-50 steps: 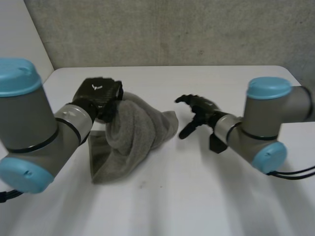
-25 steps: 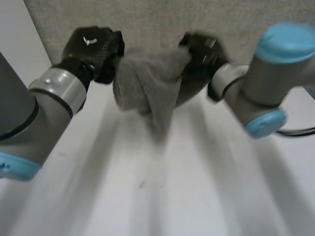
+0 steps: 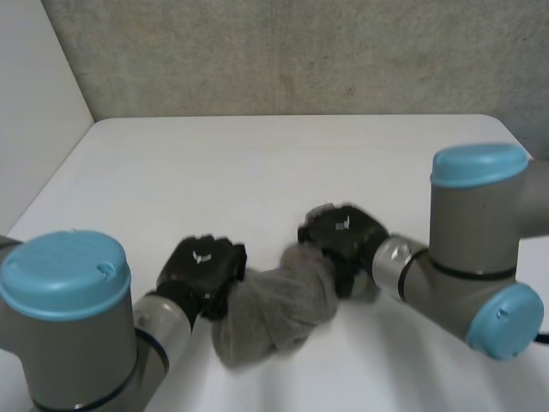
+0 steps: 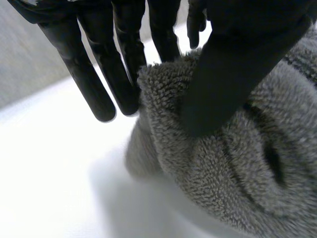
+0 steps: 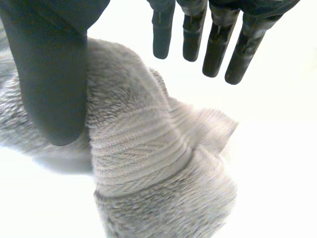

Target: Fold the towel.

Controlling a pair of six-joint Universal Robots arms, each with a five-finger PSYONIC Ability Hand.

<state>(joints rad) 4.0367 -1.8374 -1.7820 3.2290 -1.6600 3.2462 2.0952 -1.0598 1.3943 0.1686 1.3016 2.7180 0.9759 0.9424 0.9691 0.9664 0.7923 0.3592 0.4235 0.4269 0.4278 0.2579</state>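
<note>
Head view shows the towel [image 3: 279, 305], aloft a moment ago, now heaped on the table [image 3: 257, 172], left hand [image 3: 202, 270] pressing one end with its thumb, fingers apart from it, right hand [image 3: 343, 240] at the other end with fingers straight and clear, so spreading likely comes next.

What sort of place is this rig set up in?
Likely a robotics lab bench: a bare white table, a plain grey wall behind it, and a left arm and right arm at one grey towel.

The grey terry towel [image 3: 279, 313] lies bunched in a twisted, crumpled lump on the white table [image 3: 257, 172].
</note>
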